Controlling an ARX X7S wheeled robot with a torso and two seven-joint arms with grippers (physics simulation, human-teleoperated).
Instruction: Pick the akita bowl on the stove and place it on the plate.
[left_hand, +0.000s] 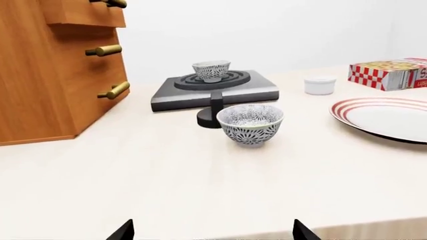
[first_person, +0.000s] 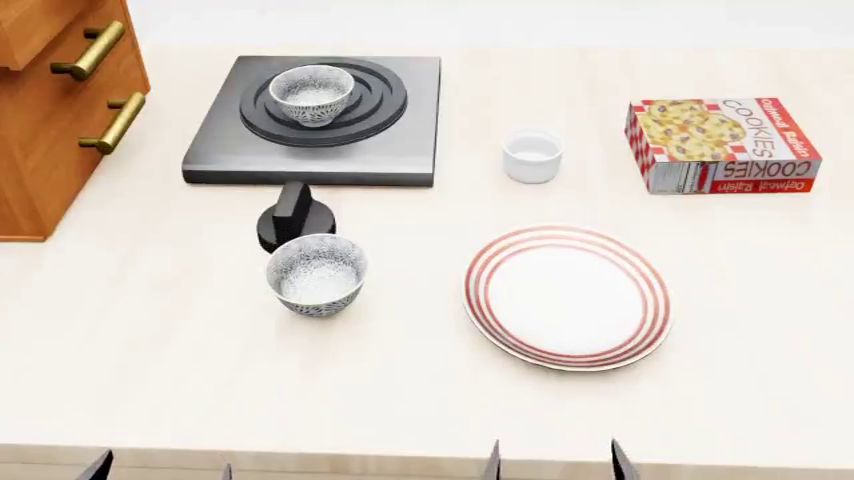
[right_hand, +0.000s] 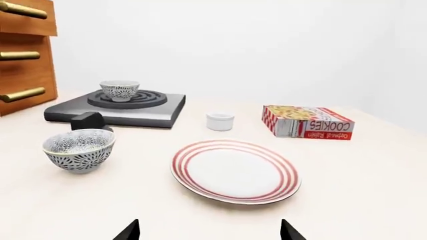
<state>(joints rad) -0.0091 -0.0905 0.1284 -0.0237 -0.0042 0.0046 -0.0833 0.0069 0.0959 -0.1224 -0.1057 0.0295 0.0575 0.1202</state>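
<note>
Both claws idle at the near edge of the surface, left claw (left_hand: 212, 232) and right claw (right_hand: 209, 231) spread open, nothing held. Akita bowl (first_person: 311, 95) sits on the stove (first_person: 400, 150) rings, far from the plate (first_person: 567, 297). Main risk: grabbing the twin bowl (first_person: 316, 275) by the knob (first_person: 294, 222), it's nearer. Also clipping that twin on the reach.

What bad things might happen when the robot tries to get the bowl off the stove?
1. It might grab the wrong one: a look-alike bowl sits on the table, nearer than the akita bowl on the stove.
2. Reaching over could knock that nearer bowl or the black knob touching it.
3. The plate is flat, so a bowl dropped off-centre may slide.
</note>
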